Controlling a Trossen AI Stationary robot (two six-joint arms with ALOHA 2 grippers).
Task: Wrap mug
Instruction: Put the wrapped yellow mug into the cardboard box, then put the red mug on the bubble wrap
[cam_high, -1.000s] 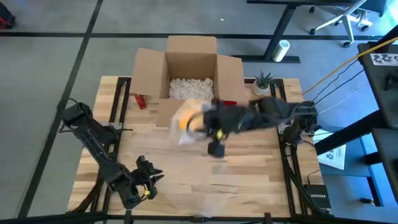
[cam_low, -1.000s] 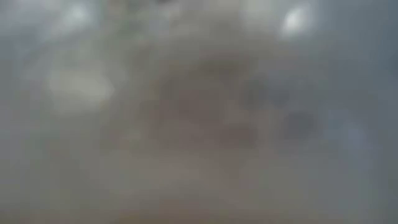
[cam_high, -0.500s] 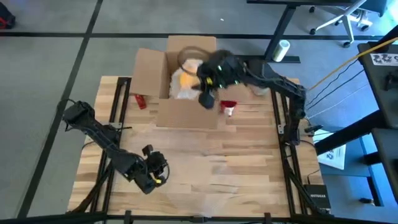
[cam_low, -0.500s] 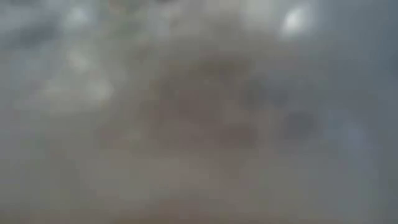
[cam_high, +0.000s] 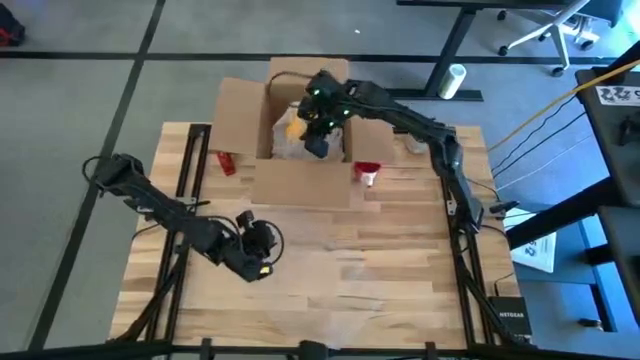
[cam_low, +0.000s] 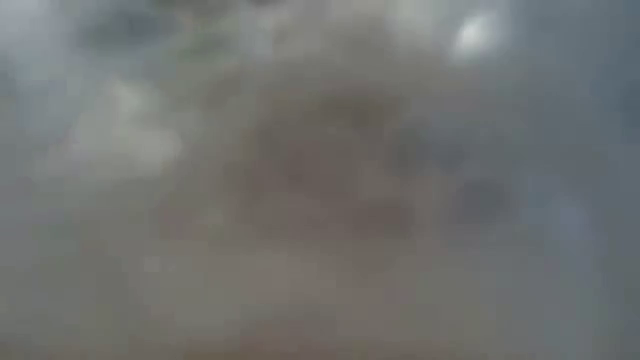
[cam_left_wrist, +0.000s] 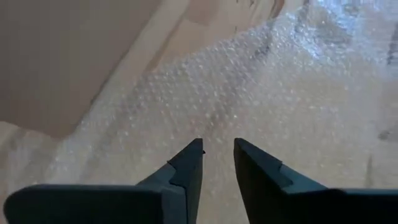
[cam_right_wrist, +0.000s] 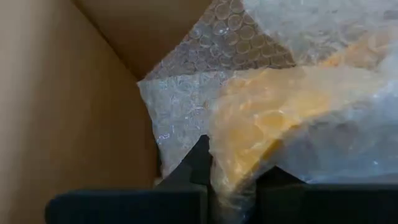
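The yellow mug (cam_right_wrist: 292, 106), wrapped in clear bubble wrap (cam_right_wrist: 186, 106), is inside the open cardboard box (cam_high: 240, 110) at the table's far edge; in the high view the mug (cam_high: 293, 128) shows as a yellow patch. My right gripper (cam_high: 318, 135) reaches into the box and is shut on the wrap. My left gripper (cam_high: 262, 245) stands open low over the near-left part of the table, above a loose sheet of bubble wrap (cam_left_wrist: 261, 87), with nothing between its fingers (cam_left_wrist: 189, 163). The low view is wholly blurred. My right gripper pinches the bubble wrap around the mug (cam_right_wrist: 233, 177) between its two fingers, several layers bunched together. The fingers come from above and from the table's right, slanting down into the box. Whether the bundle rests on the box's filling cannot be told.
The box's front flap (cam_high: 300, 183) lies folded out onto the table. A small red thing (cam_high: 222, 162) lies left of the box, a red-and-white one (cam_high: 367, 172) right of the flap. Bare wood lies at the table's near right (cam_high: 400, 270).
My right gripper has carried the wrapped mug from the table's middle up and toward the far edge, then down into the box. My left gripper has moved toward the table's right and far edge, nearer the middle.
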